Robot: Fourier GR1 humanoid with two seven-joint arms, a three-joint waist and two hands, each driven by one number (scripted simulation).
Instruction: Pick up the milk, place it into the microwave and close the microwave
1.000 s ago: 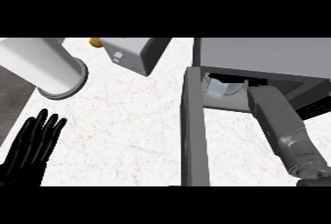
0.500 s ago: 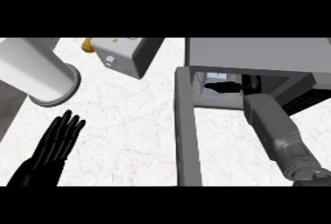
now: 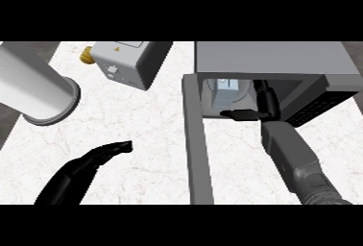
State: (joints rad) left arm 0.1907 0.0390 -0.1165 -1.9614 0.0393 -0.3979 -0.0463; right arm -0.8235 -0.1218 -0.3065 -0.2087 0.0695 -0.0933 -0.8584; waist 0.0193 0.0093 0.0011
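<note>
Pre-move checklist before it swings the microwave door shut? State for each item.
1. White milk carton inside the grey microwave cavity: ok, it stands in the opening.
2. Right robot hand released from the carton: cannot tell, its fingers sit at the cavity mouth beside the carton.
3. Right forearm out of the door's path: not ok, it reaches into the opening.
4. Grey microwave door open and unobstructed on the counter side: ok, it swings out toward the viewer.
5. Left robot hand near the door: ok, fingers extended, to the door's left, apart from it.
</note>
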